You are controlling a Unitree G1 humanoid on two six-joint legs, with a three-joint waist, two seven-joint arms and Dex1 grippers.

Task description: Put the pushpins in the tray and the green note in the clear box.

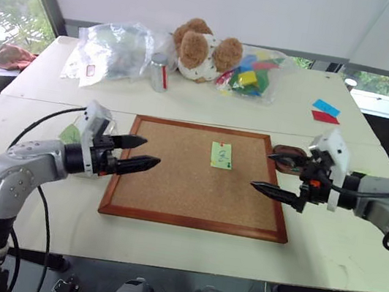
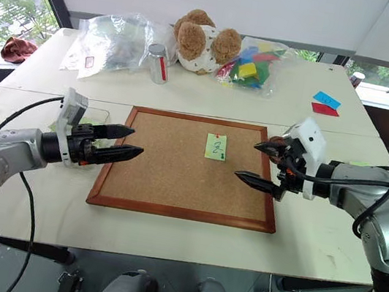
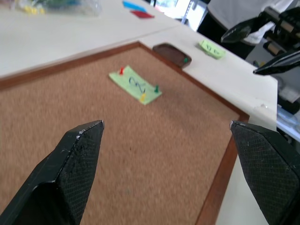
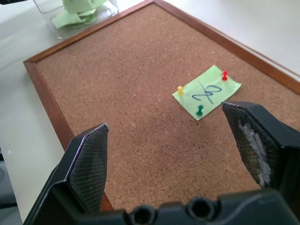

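Note:
The green note (image 1: 222,155) lies on the corkboard (image 1: 172,194), right of centre, held by a red pushpin (image 4: 224,74), a green pushpin (image 4: 200,110) and a yellow pin (image 4: 180,90). The dark tray (image 3: 171,53) sits just off the board's right edge, partly behind my right gripper (image 1: 261,170). That gripper hovers open over the board's right side. My left gripper (image 1: 152,151) hovers open over the board's left edge. The clear box (image 4: 77,18), with pale green notes inside, stands beside the board's left edge behind the left gripper. Both grippers are empty.
A teddy bear (image 1: 202,49), a can (image 1: 160,72), a clear plastic bag (image 1: 117,48) and a bag of coloured blocks (image 1: 254,70) line the far table. Blue and red notes (image 1: 326,111) lie far right. Another green note (image 3: 211,48) lies beyond the tray.

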